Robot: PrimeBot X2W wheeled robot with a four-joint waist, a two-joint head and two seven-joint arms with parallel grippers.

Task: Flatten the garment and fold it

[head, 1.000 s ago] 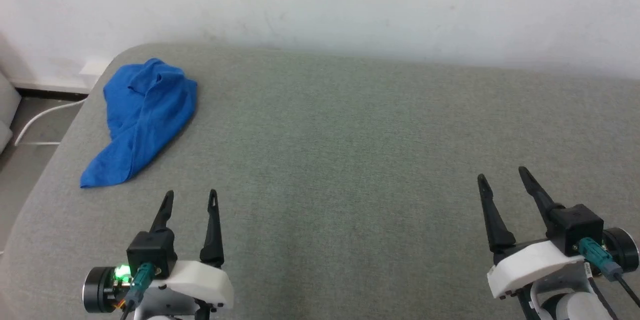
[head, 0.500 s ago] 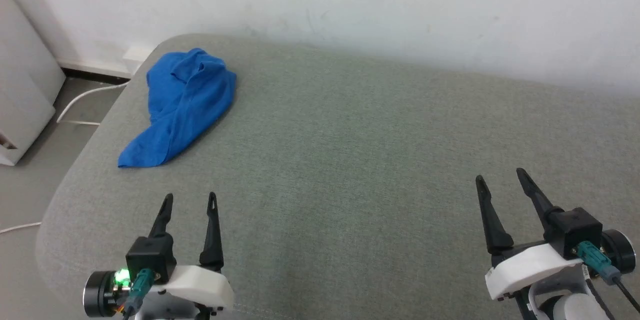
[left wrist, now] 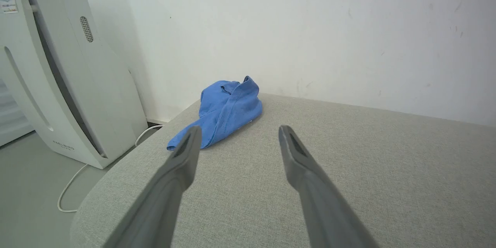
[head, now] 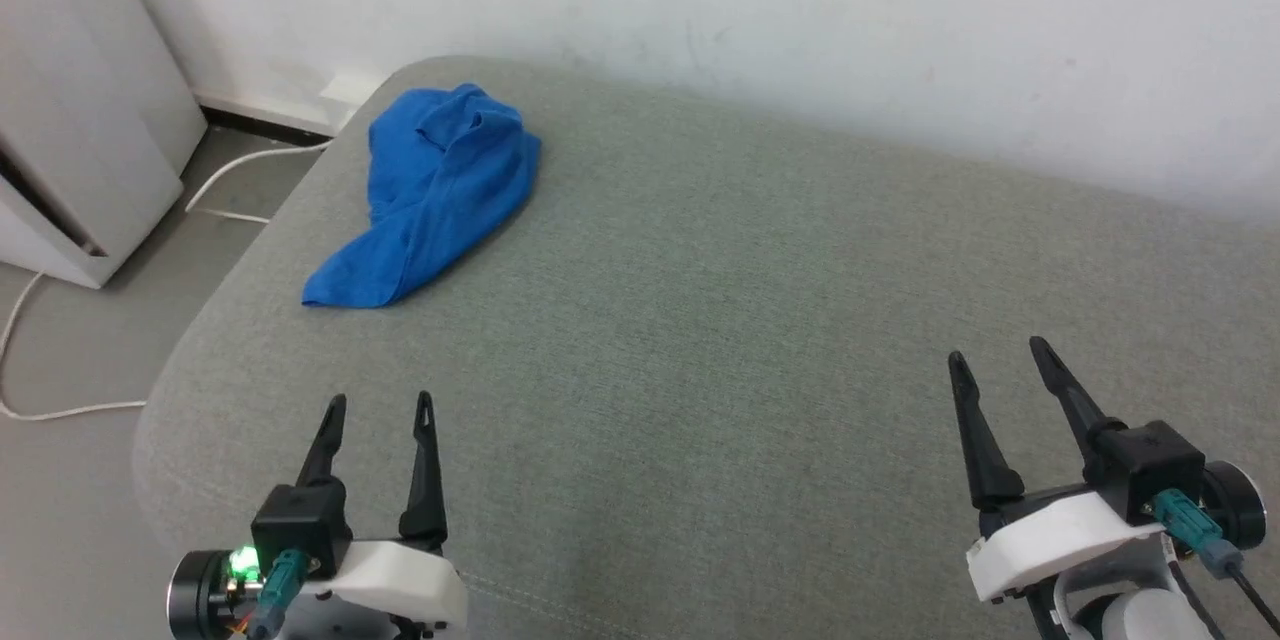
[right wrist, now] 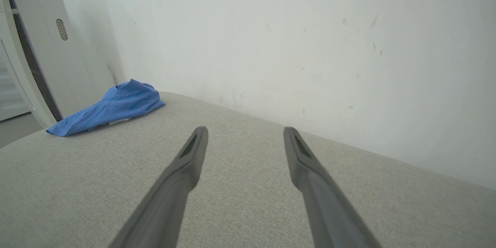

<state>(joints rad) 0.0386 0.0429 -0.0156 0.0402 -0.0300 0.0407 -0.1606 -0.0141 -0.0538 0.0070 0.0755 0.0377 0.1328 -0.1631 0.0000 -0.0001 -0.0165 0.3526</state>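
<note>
Left gripper: the left gripper (head: 381, 400) hovers over the near left corner of the grey pad (head: 750, 320), its two dark fingers spread apart with nothing between them.
Left gripper, own camera: the left gripper (left wrist: 239, 130) points across the pad toward the far left corner, the gap between its fingers wide.
Right gripper: the right gripper (head: 998, 350) hovers near the pad's near right corner, fingers likewise spread and holding nothing.
Right gripper, own camera: the right gripper (right wrist: 245, 130) points at bare grey fabric and the wall beyond.
Shirt: the blue shirt (head: 440, 190) lies bunched on the far left corner of the pad, well apart from both grippers.
Shirt shape: a long, creased heap (left wrist: 228, 110), wider at the wall end and narrowing to a point toward the pad's left edge.
Shirt detail: from the right side (right wrist: 112, 110) a sliver of white shows under its near edge.
Pad: grey woven fabric with rounded corners, its far edge against the wall (head: 700, 0).
Beside the pad: a white appliance (left wrist: 66, 85) stands on the floor (head: 70, 350) to the left, with a white cable (head: 250, 160) trailing past it.
</note>
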